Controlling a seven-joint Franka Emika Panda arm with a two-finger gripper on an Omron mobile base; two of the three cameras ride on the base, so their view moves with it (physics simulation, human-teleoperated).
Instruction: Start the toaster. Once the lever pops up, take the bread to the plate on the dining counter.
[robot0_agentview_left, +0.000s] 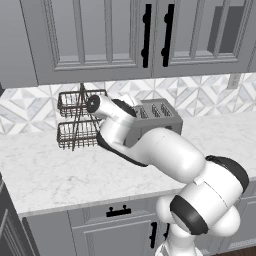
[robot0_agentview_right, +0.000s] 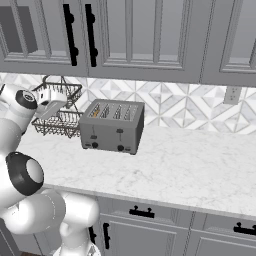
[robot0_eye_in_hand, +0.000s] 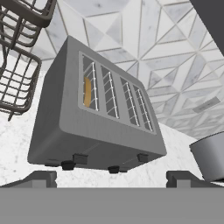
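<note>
The boxy silver-grey metal toaster (robot0_agentview_right: 113, 126) stands on the white marble worktop (robot0_agentview_right: 190, 165), its long axis running along the patterned tile wall, levers facing out. Left of the toaster stands a black two-tier wire basket rack (robot0_agentview_right: 59, 114). A tan slice of bread (robot0_eye_in_hand: 87, 92) sits in the toaster's leftmost slot, mostly hidden. The gripper (robot0_eye_in_hand: 112, 177) hovers near the toaster's left end, jaws spread wide, empty.

Both base views look forward and down across the table (robot0_agentview_left: 60, 170) at the toaster (robot0_agentview_right: 112, 126) from either side; the hand view looks steeply down, close above the toaster.
</note>
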